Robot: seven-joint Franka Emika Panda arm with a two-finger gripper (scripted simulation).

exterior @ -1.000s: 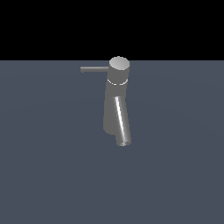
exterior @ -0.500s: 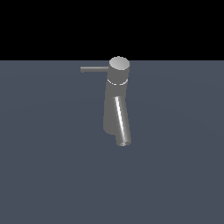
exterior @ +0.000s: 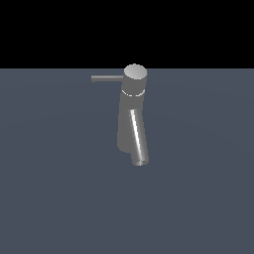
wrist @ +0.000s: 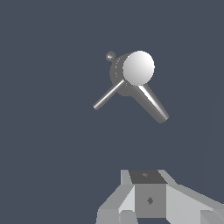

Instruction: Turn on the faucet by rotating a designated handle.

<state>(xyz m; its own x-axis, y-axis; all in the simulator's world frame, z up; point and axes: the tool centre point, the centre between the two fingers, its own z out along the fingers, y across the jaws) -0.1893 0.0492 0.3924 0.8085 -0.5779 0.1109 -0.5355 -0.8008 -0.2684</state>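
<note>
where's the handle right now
In the exterior view the handle sticks out sideways from the faucet cap toward that view's left, well above the slanted spout.

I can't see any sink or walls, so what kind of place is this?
Probably a computer-made practice world, not a real kitchen. A lone grey faucet with a thin handle stands on a plain blue-grey floor, with flat black above it.

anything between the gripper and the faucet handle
Nothing: in the wrist view, only bare grey floor separates the gripper from the handle.

No legible txt, labels or nos. anywhere.
</note>
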